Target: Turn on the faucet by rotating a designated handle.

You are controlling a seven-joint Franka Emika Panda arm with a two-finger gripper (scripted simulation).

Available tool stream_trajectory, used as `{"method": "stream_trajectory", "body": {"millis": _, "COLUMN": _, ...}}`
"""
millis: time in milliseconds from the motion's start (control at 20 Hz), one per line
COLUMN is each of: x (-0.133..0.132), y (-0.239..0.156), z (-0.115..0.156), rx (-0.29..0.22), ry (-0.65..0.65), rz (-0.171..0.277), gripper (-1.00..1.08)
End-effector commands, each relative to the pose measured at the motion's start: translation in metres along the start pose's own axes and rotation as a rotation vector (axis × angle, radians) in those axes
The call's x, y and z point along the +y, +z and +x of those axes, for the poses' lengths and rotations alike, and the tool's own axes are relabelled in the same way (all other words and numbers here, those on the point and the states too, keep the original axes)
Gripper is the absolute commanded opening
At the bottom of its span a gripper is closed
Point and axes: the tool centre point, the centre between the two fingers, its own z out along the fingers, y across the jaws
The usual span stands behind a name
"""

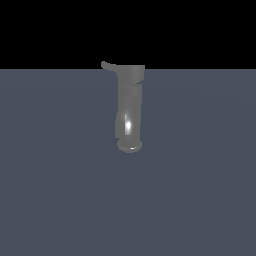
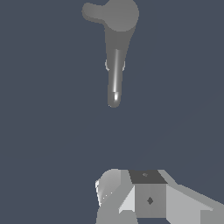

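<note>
The glossy grey faucet (image 1: pixel 129 107) stands in the middle of the exterior view, with a wide cap at its top and a flared round rim at its low end. The thin handle (image 1: pixel 107 65) sticks out from the cap toward the exterior view's left. In the wrist view the faucet (image 2: pixel 115 65) is seen from above, with the handle (image 2: pixel 91 12) jutting from the round cap. Only part of my gripper (image 2: pixel 131 197) shows, at the wrist picture's edge, well apart from the faucet and touching nothing. Its jaws are not clear enough to read. The gripper does not show in the exterior view.
A flat dark blue-grey floor (image 1: pixel 60 190) lies all around the faucet, with a black background behind it. Nothing else stands near the faucet.
</note>
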Motion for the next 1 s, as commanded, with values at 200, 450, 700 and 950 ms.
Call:
{"method": "stream_trajectory", "body": {"millis": 200, "x": -0.001, "y": -0.003, "z": 0.001, "rx": 0.006, "ry": -0.017, "rz": -0.008, "gripper": -1.0}}
{"method": "stream_trajectory", "body": {"millis": 450, "x": -0.004, "y": -0.009, "z": 0.003, "rx": 0.019, "ry": -0.059, "rz": -0.027, "gripper": -1.0}}
{"method": "stream_trajectory", "body": {"millis": 700, "x": -0.004, "y": -0.009, "z": 0.003, "rx": 0.019, "ry": -0.058, "rz": -0.027, "gripper": -1.0}}
{"method": "stream_trajectory", "body": {"millis": 950, "x": -0.005, "y": -0.008, "z": 0.01, "rx": 0.018, "ry": -0.03, "rz": -0.017, "gripper": -1.0}}
